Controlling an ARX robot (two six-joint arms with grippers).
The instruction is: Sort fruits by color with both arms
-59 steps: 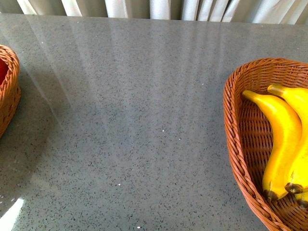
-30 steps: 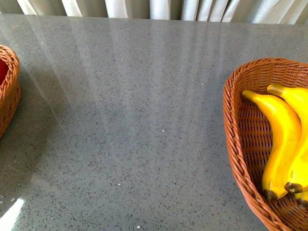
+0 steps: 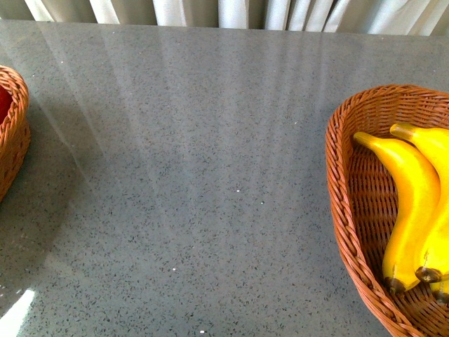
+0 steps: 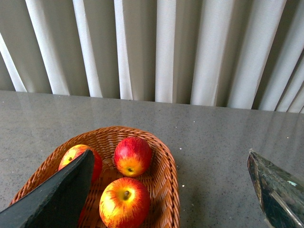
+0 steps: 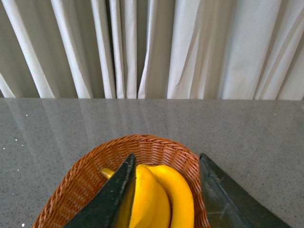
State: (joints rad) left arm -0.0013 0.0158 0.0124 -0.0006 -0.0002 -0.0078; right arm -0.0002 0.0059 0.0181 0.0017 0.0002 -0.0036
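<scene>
Two sets of jaws concern me, and both stand spread. On my left wrist view the left gripper [image 4: 166, 190] has its jaws wide apart, one dark blade at each lower corner of the picture, gripping nothing. Between and beyond them sits a wicker basket [image 4: 168, 161] holding three red apples: one [image 4: 132, 156] toward the far side, one [image 4: 124, 202] nearer the camera with its stem up, and a third [image 4: 76, 154] partly hidden behind one jaw. I see no contact between either jaw and the fruit; whether that jaw brushes the basket rim I cannot tell.

On my right wrist view the right gripper [image 5: 164, 194] has its jaws parted more narrowly, and the bananas [image 5: 166, 199] lie in the gap between them, inside a second wicker basket [image 5: 85, 175]. One jaw overlaps the nearest banana in the picture, but I cannot tell whether it touches; the jaws do not look pressed onto the fruit.

From the front view neither arm shows. The banana basket [image 3: 344, 210] sits at the right edge of the grey speckled bench [image 3: 196, 175] with two bananas [image 3: 410, 203] lying side by side, brown tips toward me; the apple basket [image 3: 14, 133] is cut off at the left edge, well apart. Pale curtains [image 5: 190, 47] hang behind the bench.
</scene>
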